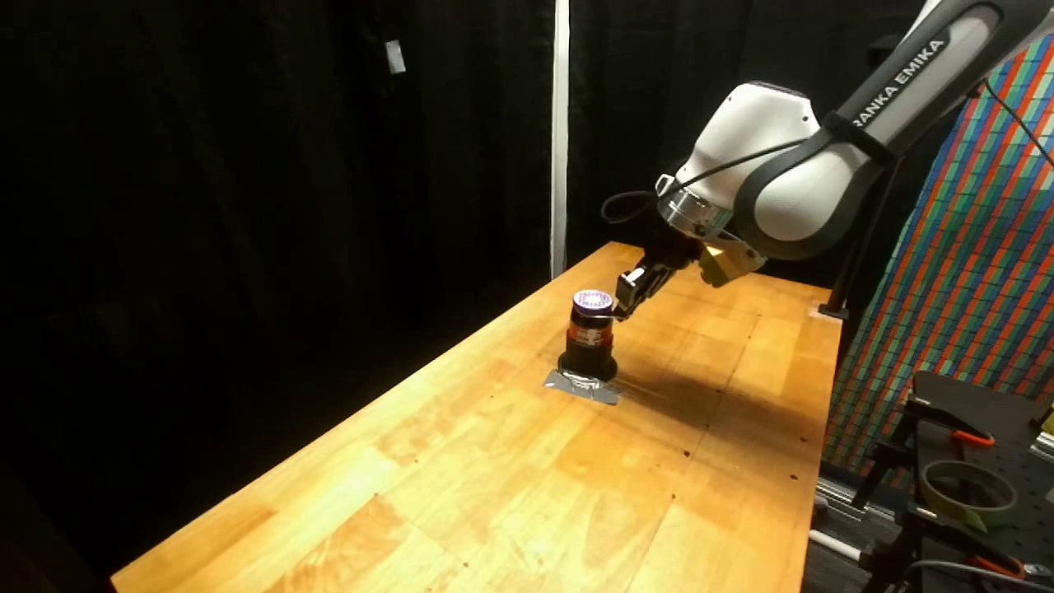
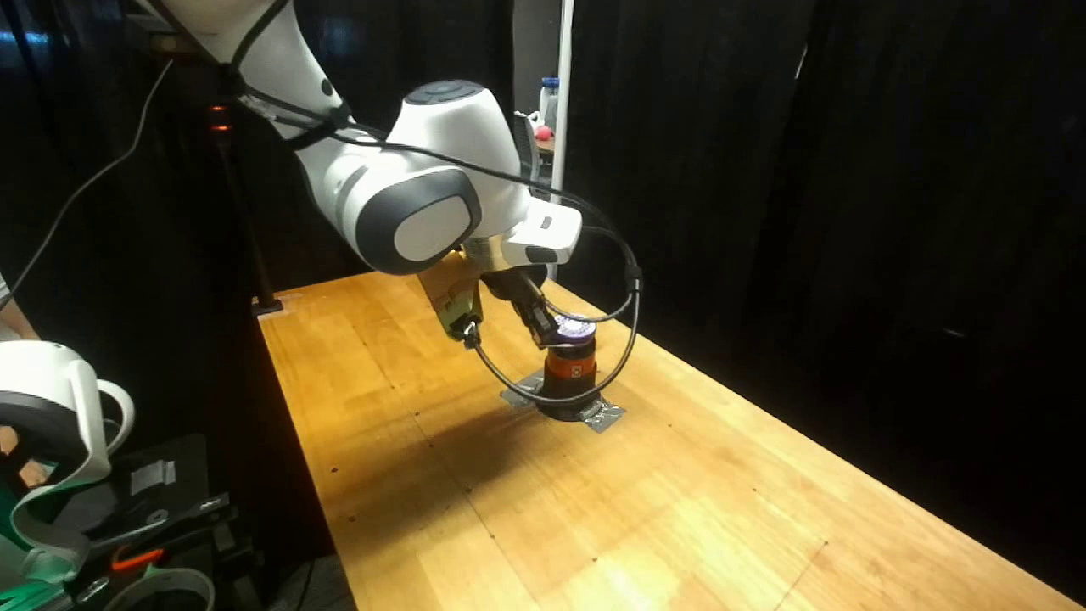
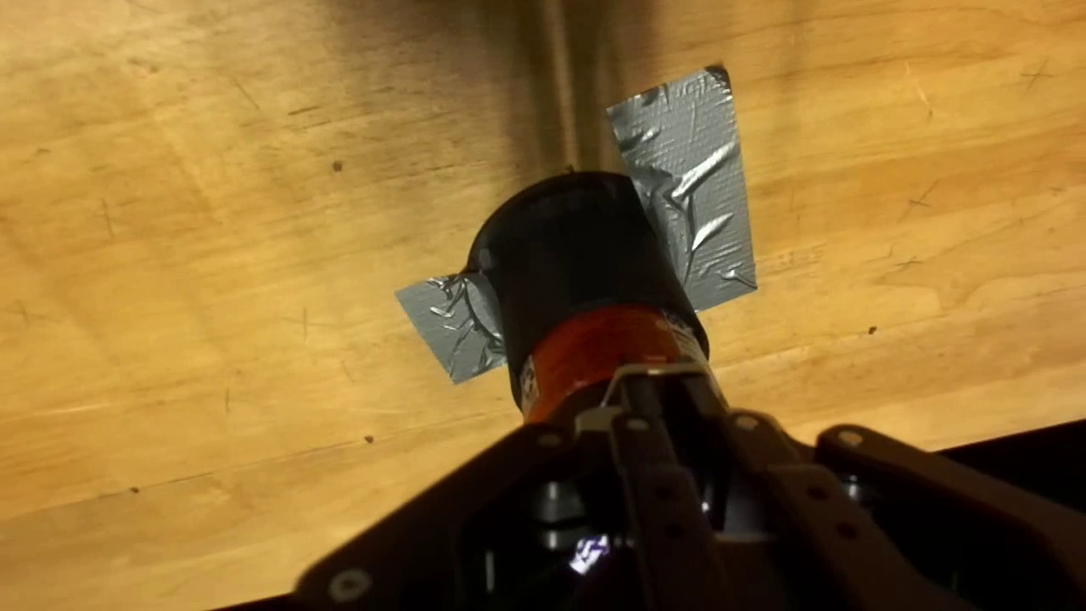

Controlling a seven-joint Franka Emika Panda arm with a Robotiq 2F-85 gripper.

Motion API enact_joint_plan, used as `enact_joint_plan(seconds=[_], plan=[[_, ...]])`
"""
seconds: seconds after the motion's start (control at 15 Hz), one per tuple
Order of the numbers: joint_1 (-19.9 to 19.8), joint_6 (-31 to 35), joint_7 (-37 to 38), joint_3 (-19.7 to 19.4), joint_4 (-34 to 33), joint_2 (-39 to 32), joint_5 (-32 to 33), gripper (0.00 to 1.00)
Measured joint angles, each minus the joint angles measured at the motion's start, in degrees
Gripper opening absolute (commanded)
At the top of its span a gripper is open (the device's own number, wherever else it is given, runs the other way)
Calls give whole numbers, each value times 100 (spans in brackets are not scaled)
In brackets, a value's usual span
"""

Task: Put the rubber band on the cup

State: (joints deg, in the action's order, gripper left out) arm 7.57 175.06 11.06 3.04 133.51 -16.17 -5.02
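Observation:
The cup [image 1: 590,336] stands upright on the table, dark with an orange-red band and a purple-and-white top. It also shows in an exterior view [image 2: 569,369] and in the wrist view [image 3: 585,255], where the gripper hides most of its top. The rubber band is a thin pale line [image 1: 599,316] running from the fingertips across the cup just below its top. It shows at the fingertips in the wrist view [image 3: 657,369]. Whether it goes all round the cup is hidden. My gripper [image 3: 670,386] is shut on the rubber band, tilted, its tips beside the cup's upper part.
Grey tape [image 1: 581,387] lies at the cup's foot on the wooden table [image 1: 510,478]; two pieces show in the wrist view [image 3: 691,187]. A loose cable loop [image 2: 634,339] hangs from the wrist in front of the cup. A dark cart [image 1: 980,461] stands beside the table.

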Motion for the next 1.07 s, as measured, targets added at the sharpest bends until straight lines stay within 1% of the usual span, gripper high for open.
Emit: enact_joint_plan(seconds=[0.13, 0.27, 0.53, 0.67, 0.8, 1.0, 1.07], plan=[[77, 638, -7, -25, 342, 66, 82, 7], [219, 1239, -27, -153, 603, 58, 217, 8], [751, 2498, -412, -701, 945, -91, 242, 7], [983, 3143, -643, -880, 1028, -238, 169, 7], [1124, 3671, -807, -932, 1063, -405, 125, 7], [1094, 4230, -1139, -709, 1079, -634, -56, 7], [1085, 4365, -1234, -644, 1079, -703, -102, 32]])
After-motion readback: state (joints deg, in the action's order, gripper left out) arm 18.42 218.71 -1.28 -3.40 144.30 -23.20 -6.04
